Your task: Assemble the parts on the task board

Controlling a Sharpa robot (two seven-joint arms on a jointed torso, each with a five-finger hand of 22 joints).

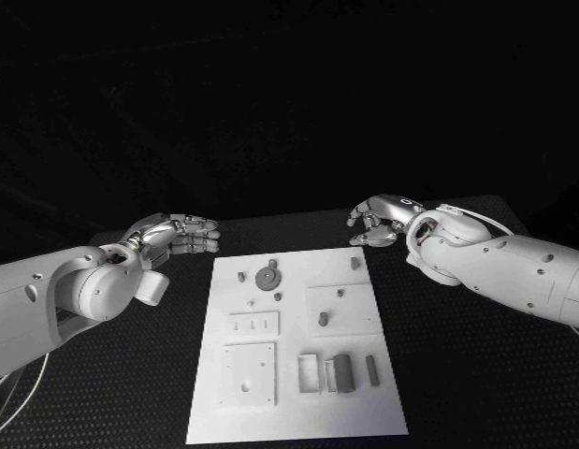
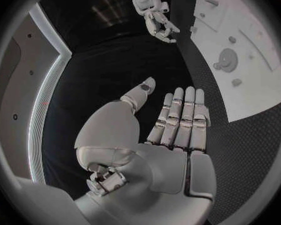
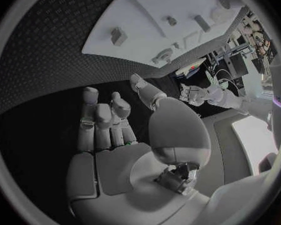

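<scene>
Hands waited at the far end of the worktop [image 1: 478, 374], one on each side of the board [image 1: 296, 412]. The left hand [image 1: 179, 234] hung just past the board's far left corner, fingers [image 2: 181, 117] straight, close together and holding nothing. The right hand [image 1: 383, 221] hung just past the far right corner, fingers [image 3: 97, 120] a little bent and also holding nothing.

All the parts lay nearer than both hands. A round part [image 1: 265, 276] sat at the far left of the board, beside a small peg that was closest to the left hand. A small peg [image 1: 355, 264] sat at the far right, closest to the right hand. Long bars [image 1: 341, 369] lay near the close end, their long sides running near to far, well apart from both hands. Nothing stood between the hands and the parts.
</scene>
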